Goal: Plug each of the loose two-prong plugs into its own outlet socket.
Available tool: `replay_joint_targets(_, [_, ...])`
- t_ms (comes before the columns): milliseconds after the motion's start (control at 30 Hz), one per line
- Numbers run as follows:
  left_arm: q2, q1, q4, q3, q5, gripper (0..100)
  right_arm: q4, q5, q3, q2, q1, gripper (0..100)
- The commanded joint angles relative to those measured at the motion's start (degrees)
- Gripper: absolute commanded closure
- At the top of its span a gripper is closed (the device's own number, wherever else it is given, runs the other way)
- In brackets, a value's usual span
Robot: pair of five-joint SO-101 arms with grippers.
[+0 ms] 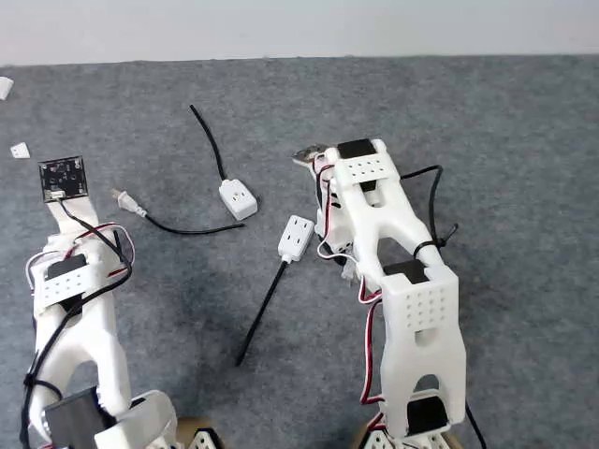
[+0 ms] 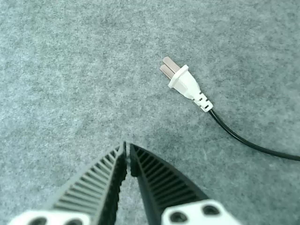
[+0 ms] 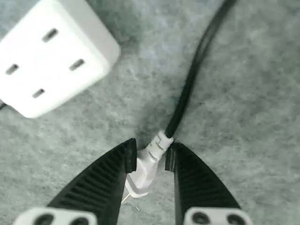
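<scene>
One plug (image 3: 143, 171), white on a black cord (image 3: 192, 79), is between the part-open jaws of the right gripper (image 3: 151, 153), low over the grey carpet (image 3: 243, 93) and near a white outlet block (image 3: 51, 56). The jaws sit close to the strain relief. The body looks light, hard and smooth, so pinching its flat sides would likely resist the springy cord's tug better. The other plug (image 2: 183, 83) lies flat just ahead of the left gripper (image 2: 127, 149), whose jaws are pressed together on nothing. Another outlet block (image 1: 238, 198) lies between the arms.
</scene>
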State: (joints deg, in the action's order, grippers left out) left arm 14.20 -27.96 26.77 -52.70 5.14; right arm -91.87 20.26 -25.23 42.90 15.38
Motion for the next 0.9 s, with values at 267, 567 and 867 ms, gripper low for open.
replay_joint_targets(267, [0.1,0.4,0.1,3.0,0.6,99,-8.7,0.1,-14.9,-0.1,-3.2,89.0])
replay_joint_targets(567, [0.1,0.5,0.1,3.0,0.6,99,-9.7,-3.3,-17.5,-0.6,-4.2,94.2])
replay_joint_targets(867, [0.1,0.5,0.1,3.0,0.6,99,-10.9,-4.0,-9.7,-2.5,-1.5,98.9])
